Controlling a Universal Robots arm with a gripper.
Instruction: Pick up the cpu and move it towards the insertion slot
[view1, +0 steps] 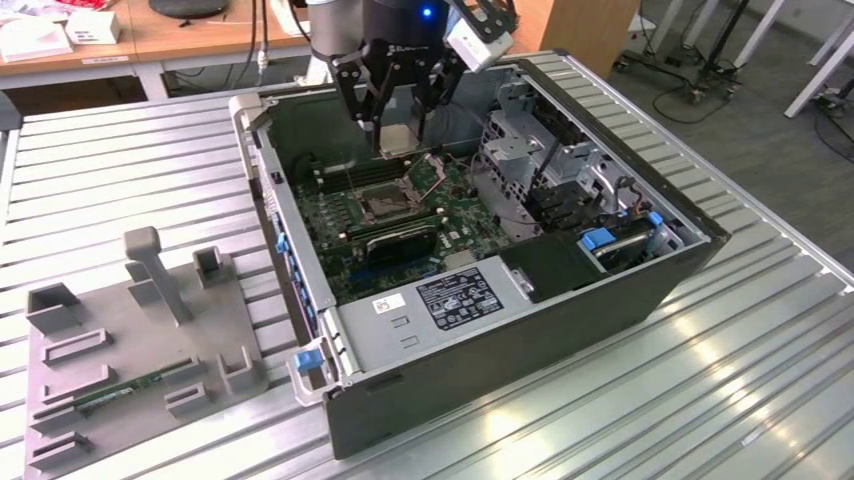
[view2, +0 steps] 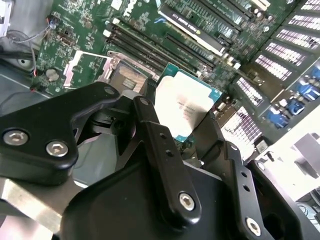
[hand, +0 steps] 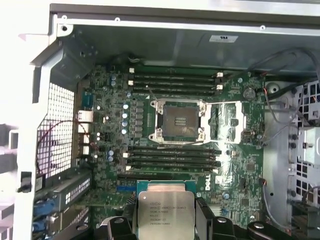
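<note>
Gripper (view1: 396, 128): closed on the cpu (view1: 396, 141) — one finger (hand: 204, 220) on each side edge in both wrist views, chip flat, silver face up.
Cpu position: lifted, inside the open computer case (view1: 561, 300), above the green board (view1: 387, 225), on the far side of the slot in the exterior view.
Insertion slot (view1: 379, 203): dark square w/ silver frame, retaining bracket flipped open beside it, nothing in it. Chip not over it yet — near, but apart.
Doing it well (my read): keep chip level, travel w/ height over the memory slots (hand: 172, 156) btwn chip and socket; line up chip edges square w/ the frame in the first wrist view.
Risk: loose wires (hand: 280, 107) at the case edge — keep clear.
Tray (view1: 134, 350): grey, on the table at the exterior view's left, well apart.
</note>
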